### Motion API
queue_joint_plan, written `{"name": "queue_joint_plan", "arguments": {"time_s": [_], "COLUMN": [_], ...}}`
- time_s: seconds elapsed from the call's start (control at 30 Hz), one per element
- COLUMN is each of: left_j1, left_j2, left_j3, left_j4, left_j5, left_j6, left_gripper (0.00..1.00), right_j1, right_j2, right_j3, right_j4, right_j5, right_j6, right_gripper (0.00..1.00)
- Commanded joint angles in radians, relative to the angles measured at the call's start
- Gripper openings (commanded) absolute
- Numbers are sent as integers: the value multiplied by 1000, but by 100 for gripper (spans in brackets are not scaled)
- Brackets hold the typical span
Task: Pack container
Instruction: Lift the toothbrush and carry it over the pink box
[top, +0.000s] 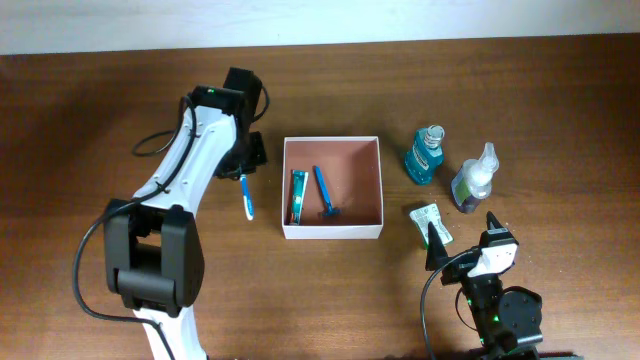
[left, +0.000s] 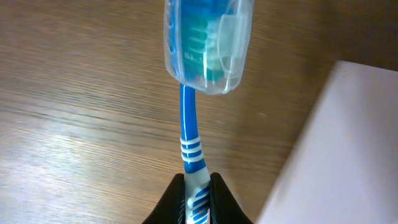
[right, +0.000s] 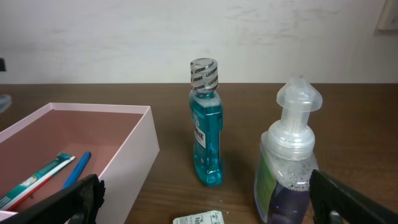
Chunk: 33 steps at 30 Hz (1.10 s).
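Note:
The container (top: 332, 231) is a square white-walled box with a reddish-brown inside, at the table's middle. In it lie a teal toothpaste tube (top: 298, 195) and a blue razor (top: 324, 190). My left gripper (top: 243, 172) is just left of the box, shut on the handle of a blue toothbrush (top: 248, 198). In the left wrist view the fingers (left: 198, 196) pinch the striped handle (left: 189, 124); a clear cap covers the head, and the box wall (left: 336, 143) is at right. My right gripper (top: 462, 236) is open and empty, right of the box.
A teal mouthwash bottle (top: 424, 155) and a clear pump bottle of purple soap (top: 472, 180) stand right of the box. A small white sachet (top: 430, 220) lies between them and my right gripper. The right wrist view shows the mouthwash bottle (right: 206, 137), the pump bottle (right: 289, 168) and the box wall (right: 140, 155).

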Motion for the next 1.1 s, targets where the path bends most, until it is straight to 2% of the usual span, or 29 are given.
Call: {"name": "queue_joint_plan", "arguments": {"time_s": [0.0, 0.1, 0.37, 0.87, 1.07], "left_j1": [-25, -33, -52, -177, -184], "left_j2": [5, 3, -11, -16, -12], "left_j3": [58, 93, 179, 179, 171], "left_j4": [-23, -48, -99, -72, -62], "left_j5": [92, 145, 243, 249, 246], "left_j6": [10, 14, 127, 100, 84], "left_gripper": [1, 1, 1, 1, 1], "right_j1": [6, 6, 6, 6, 6], "right_j2": [-4, -4, -4, -4, -4], "right_j3": [-5, -5, -5, -5, -5], "right_j4": [-6, -6, -6, -6, -6], "right_j5": [9, 8, 8, 8, 8], "right_j6": [11, 11, 11, 11, 11], "right_gripper": [99, 98, 98, 98, 98]}}
